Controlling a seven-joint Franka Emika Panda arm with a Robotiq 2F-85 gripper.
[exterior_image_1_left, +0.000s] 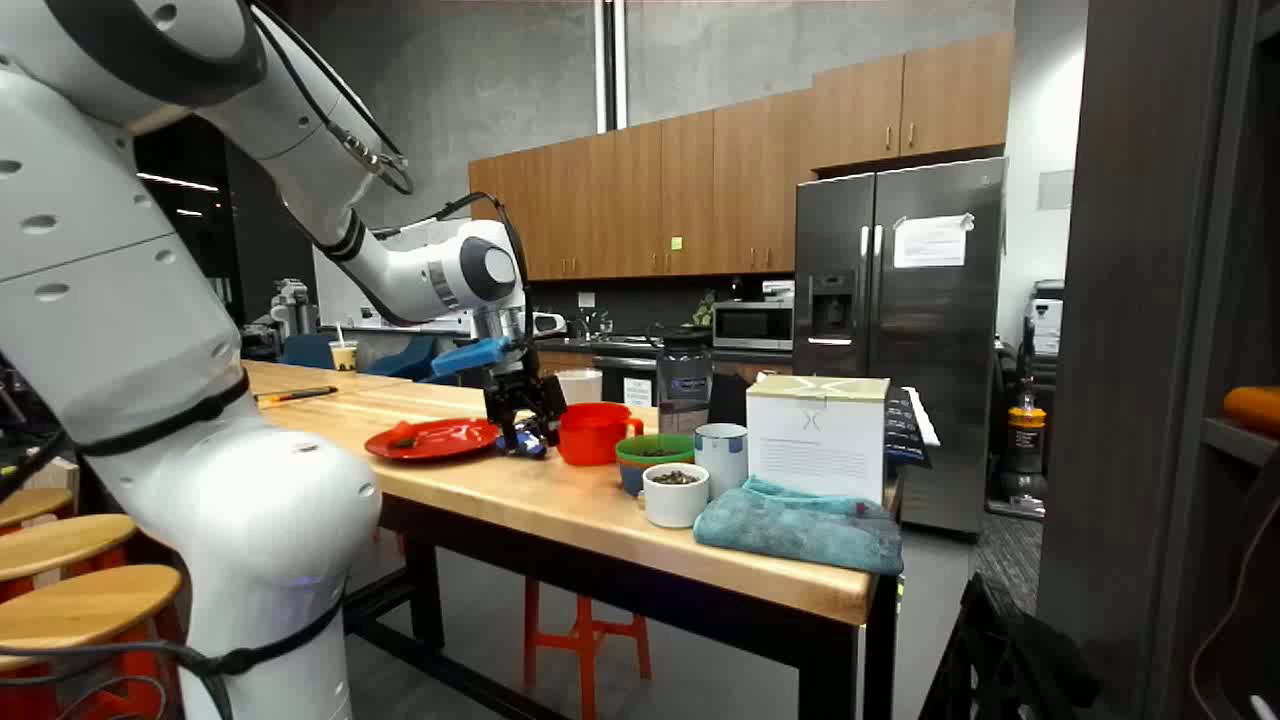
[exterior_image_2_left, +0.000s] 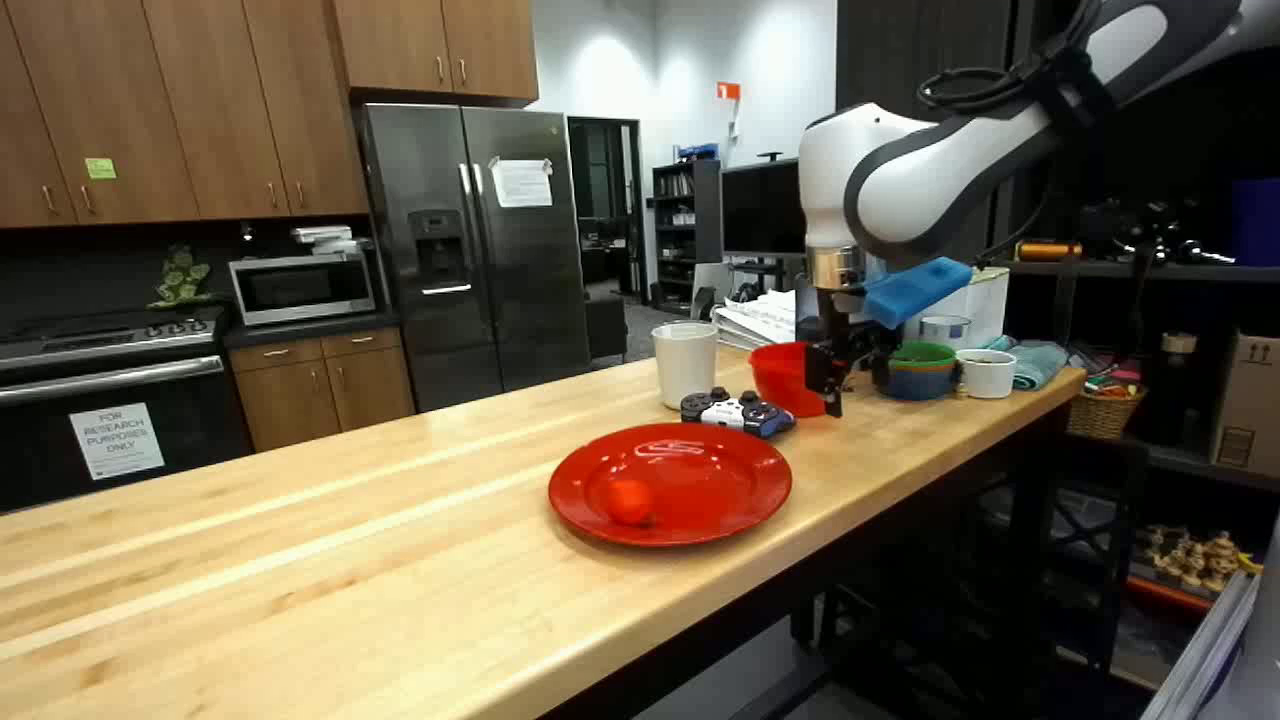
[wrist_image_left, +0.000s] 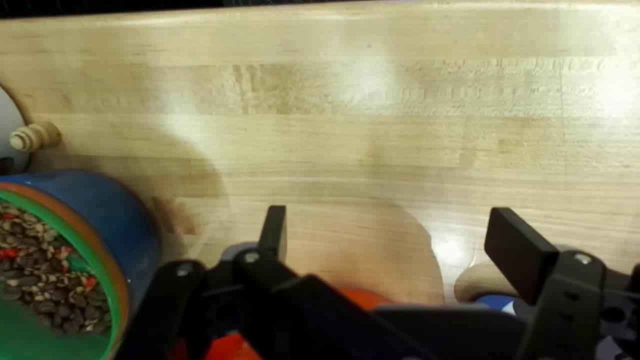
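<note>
gripper hanging spread, empty, near red mug; i'm judging mug light, stiff, maybe slippery, favoring rim or handle for hold.

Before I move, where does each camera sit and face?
Wrist view: arm-mounted, above the table, facing down; open gripper shows.
In an exterior view: beside the arm, facing table and fridge; arm and gripper show.
In an exterior view: near the red plate, facing across the table; outer arm and gripper show.
Both exterior views share fridge, red plate, red mug.
</note>
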